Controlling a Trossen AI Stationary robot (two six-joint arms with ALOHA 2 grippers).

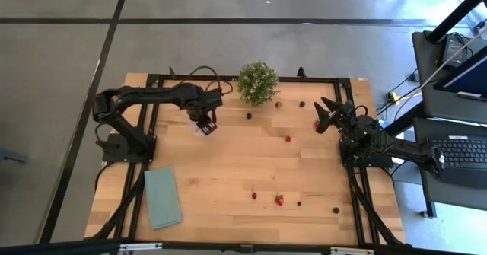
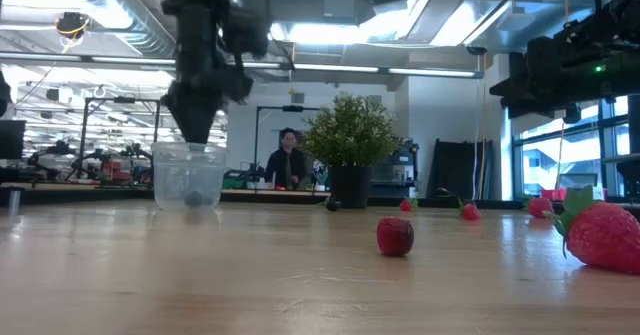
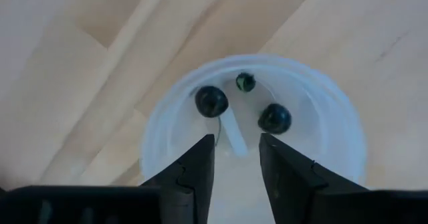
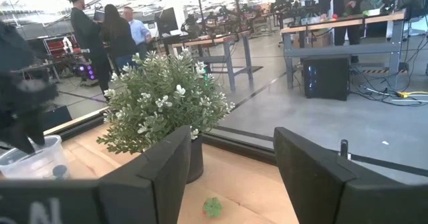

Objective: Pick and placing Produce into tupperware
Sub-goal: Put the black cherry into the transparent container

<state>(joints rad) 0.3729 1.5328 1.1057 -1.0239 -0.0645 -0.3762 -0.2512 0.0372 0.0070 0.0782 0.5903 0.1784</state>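
The clear round cup (image 1: 199, 128) stands upright on the wood, left of the middle, toward the far side. In the left wrist view the cup (image 3: 334, 127) holds three dark berries (image 3: 211, 101). My left gripper (image 3: 237, 147) hovers right over the cup's mouth, pointing down, open by a narrow gap and holding nothing; the low view shows the left gripper (image 2: 195, 130) just above the cup's rim (image 2: 190, 149). My right gripper (image 1: 327, 115) waits open at the right side, facing the plant. Red strawberries (image 1: 279, 199) and dark berries (image 1: 249, 116) lie scattered on the table.
A bushy potted plant (image 1: 257, 82) stands at the far edge near the middle. A teal cloth (image 1: 163, 196) lies flat at the near left. A large strawberry (image 2: 602, 235) sits close to the low camera. People stand in the room beyond the table.
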